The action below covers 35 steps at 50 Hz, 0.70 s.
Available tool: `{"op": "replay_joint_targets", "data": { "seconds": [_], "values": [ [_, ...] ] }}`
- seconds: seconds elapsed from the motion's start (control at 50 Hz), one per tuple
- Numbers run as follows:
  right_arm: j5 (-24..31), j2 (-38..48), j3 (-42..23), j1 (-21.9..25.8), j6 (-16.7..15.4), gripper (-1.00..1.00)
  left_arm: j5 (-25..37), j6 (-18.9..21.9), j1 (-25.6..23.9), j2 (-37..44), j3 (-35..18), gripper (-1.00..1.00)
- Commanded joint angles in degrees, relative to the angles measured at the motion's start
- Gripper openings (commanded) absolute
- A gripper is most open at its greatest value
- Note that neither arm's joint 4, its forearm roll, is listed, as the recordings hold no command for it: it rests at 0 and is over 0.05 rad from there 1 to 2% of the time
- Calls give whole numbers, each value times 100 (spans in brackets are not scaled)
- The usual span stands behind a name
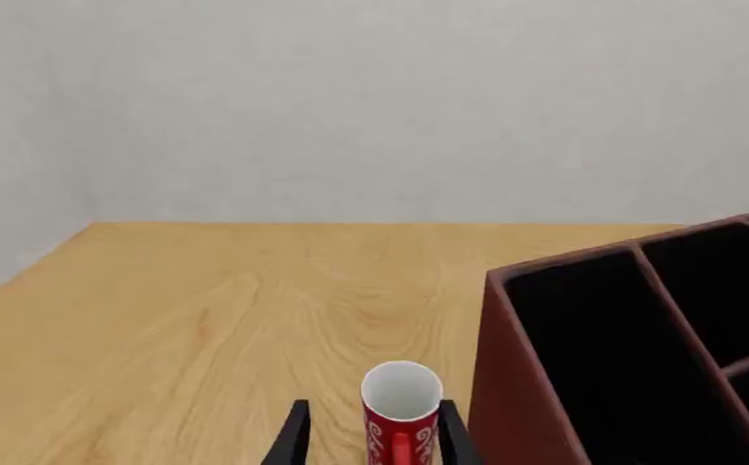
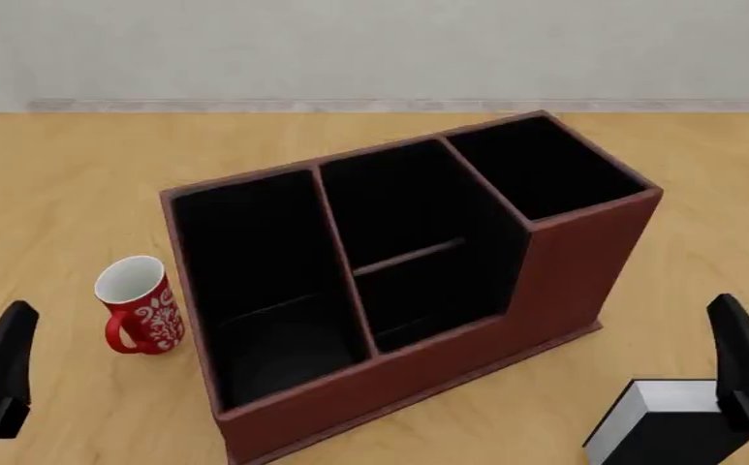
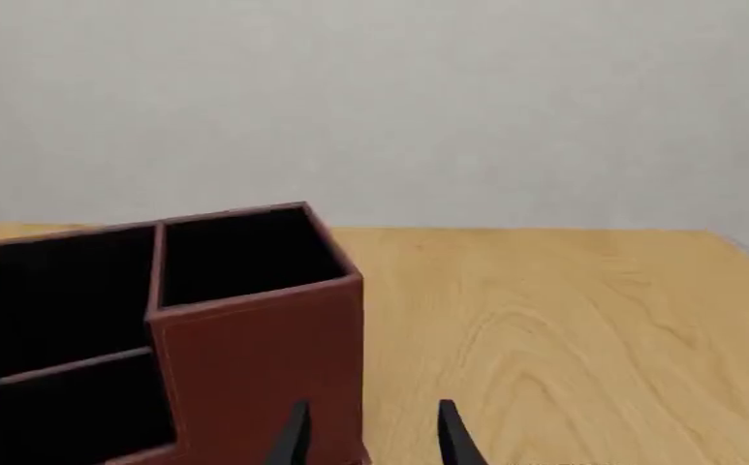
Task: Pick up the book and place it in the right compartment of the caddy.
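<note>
legible text: none found in any view.
mug (image 2: 141,306), near the worktop's left edge: red with a white curling pattern, ornament only, no letters or numbers. caddy (image 2: 568,281), mid-worktop: plain reddish-brown walls, black lining, no label or brand. book (image 2: 665,431), at the worktop's near right corner: black cover and white page edge, both without title or print.

front view looks down over the caddy (image 2: 413,291); both wrist views sit low, facing the wall, sharing the caddy
</note>
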Motion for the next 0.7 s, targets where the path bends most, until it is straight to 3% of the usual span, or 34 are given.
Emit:
{"op": "replay_joint_targets", "data": {
  "seconds": [0.02,0.2,0.26,0.3,0.34,0.46,0.56,0.6,0.66,0.7],
  "values": [
    [482,-267,-91,50,-243,100,-25,59,38,41,-13,100],
    [918,175,-492,102,-683,100,-18,77,184,32,1,100],
    [1017,572,-640,284,-1073,100,37,118,201,-10,5,100],
    [1244,686,-797,263,-1080,100,61,132,203,-24,6,100],
    [1505,703,-945,220,-1381,100,73,151,203,-29,5,100],
    [2215,741,-1393,-26,-1708,100,81,185,275,-24,6,100],
    [2942,748,-1772,-286,-2329,100,66,194,288,-13,5,100],
    [3077,736,-1924,-327,-2288,100,62,187,284,-12,5,100],
    [3372,807,-2112,-488,-2635,100,49,199,288,-5,5,100],
    [3569,794,-2334,-493,-2639,100,26,205,301,5,5,100]
  ]
}}
